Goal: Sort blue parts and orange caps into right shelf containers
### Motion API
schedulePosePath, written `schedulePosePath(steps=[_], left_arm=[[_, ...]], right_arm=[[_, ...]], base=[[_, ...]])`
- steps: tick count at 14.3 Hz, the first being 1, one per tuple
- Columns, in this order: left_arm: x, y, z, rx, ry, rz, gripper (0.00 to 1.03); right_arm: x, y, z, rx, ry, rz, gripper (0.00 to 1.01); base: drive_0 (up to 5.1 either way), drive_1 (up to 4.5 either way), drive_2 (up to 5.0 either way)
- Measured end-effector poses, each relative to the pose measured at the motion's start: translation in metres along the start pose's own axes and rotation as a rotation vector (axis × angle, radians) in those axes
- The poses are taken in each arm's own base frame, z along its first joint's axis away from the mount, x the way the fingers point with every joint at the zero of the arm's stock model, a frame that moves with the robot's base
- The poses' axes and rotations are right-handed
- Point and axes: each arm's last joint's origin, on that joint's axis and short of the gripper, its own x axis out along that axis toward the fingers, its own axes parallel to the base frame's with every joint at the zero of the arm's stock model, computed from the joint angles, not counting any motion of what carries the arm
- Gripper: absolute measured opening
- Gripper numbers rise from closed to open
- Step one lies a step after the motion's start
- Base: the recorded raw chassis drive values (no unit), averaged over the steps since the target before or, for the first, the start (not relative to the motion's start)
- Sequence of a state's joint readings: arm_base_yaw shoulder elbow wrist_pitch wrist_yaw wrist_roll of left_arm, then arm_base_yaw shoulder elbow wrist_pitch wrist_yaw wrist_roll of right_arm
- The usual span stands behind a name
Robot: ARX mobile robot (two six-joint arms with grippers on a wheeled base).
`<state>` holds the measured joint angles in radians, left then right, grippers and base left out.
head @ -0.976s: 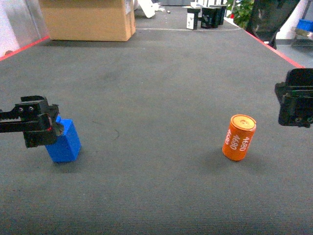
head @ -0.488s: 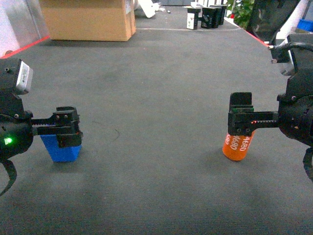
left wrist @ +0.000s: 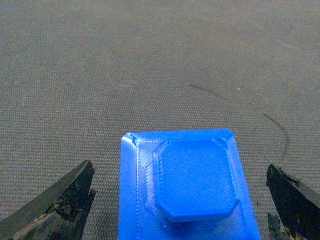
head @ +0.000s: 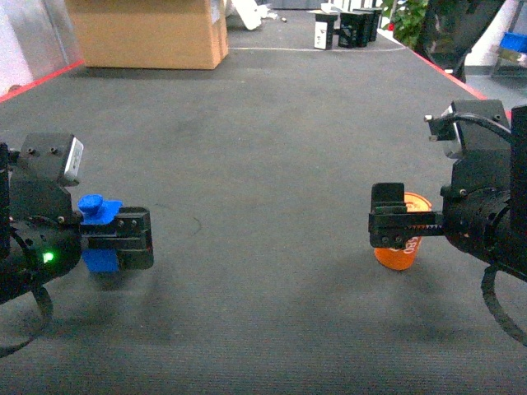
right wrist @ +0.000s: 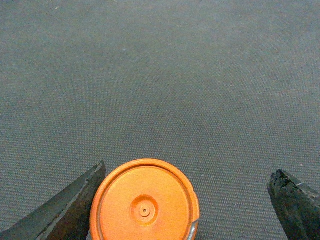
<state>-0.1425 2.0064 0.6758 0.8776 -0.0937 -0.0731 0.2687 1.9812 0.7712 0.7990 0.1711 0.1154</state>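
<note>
The blue part (left wrist: 182,192) and the orange cap (right wrist: 144,207) now each sit between wide-open fingers, because I brought both grippers down over them, so I judge the grasps come next.

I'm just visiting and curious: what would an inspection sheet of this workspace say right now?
Surface: dark grey mat, red edge lines, faint curved scuff marks.
Job's things: blue part between the left fingers; orange cap upright, closer to one right finger than the other.
Clutter: cardboard box and small black-and-white boxes at the far end.
Grippers: left gripper open around the blue part; right gripper open around the orange cap.
Cables: black cable looping off the right arm.
Surroundings: green plant beyond the mat.
</note>
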Motion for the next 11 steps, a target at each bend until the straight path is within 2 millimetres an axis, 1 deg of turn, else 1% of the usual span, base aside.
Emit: schedulePosePath(steps=[2, 4, 6, 7, 8, 9, 10, 11], left_arm=[[0.006, 0.000, -0.004, 0.011, 0.014, 0.005, 0.98], [0.015, -0.001, -0.007, 0.035, 0.038, 0.012, 0.98], [0.017, -0.002, -0.006, 0.035, 0.046, 0.016, 0.98], [0.017, -0.002, -0.005, 0.035, 0.049, 0.015, 0.98], [0.018, -0.002, -0.006, 0.034, 0.050, 0.014, 0.98], [0.018, -0.002, -0.006, 0.034, 0.042, 0.015, 0.89], [0.019, -0.002, -0.008, 0.034, 0.040, 0.017, 0.76], [0.019, -0.001, -0.008, 0.034, 0.039, 0.025, 0.63]], right_arm=[[0.007, 0.002, -0.003, 0.003, 0.011, 0.002, 0.98], [0.018, 0.007, -0.009, 0.005, 0.034, 0.008, 0.98], [0.021, 0.009, -0.016, 0.011, 0.065, 0.009, 0.98], [0.024, 0.009, -0.016, 0.019, 0.061, 0.000, 0.85], [0.025, 0.010, -0.014, 0.023, 0.044, -0.005, 0.68], [0.026, 0.010, -0.014, 0.023, 0.042, -0.004, 0.55], [0.026, 0.010, -0.015, 0.023, 0.043, -0.004, 0.45], [0.026, 0.010, -0.015, 0.023, 0.042, -0.004, 0.42]], base=[[0.0, 0.00, 0.0], [0.0, 0.00, 0.0], [0.0, 0.00, 0.0], [0.0, 0.00, 0.0], [0.0, 0.00, 0.0], [0.0, 0.00, 0.0], [0.0, 0.00, 0.0], [0.0, 0.00, 0.0]])
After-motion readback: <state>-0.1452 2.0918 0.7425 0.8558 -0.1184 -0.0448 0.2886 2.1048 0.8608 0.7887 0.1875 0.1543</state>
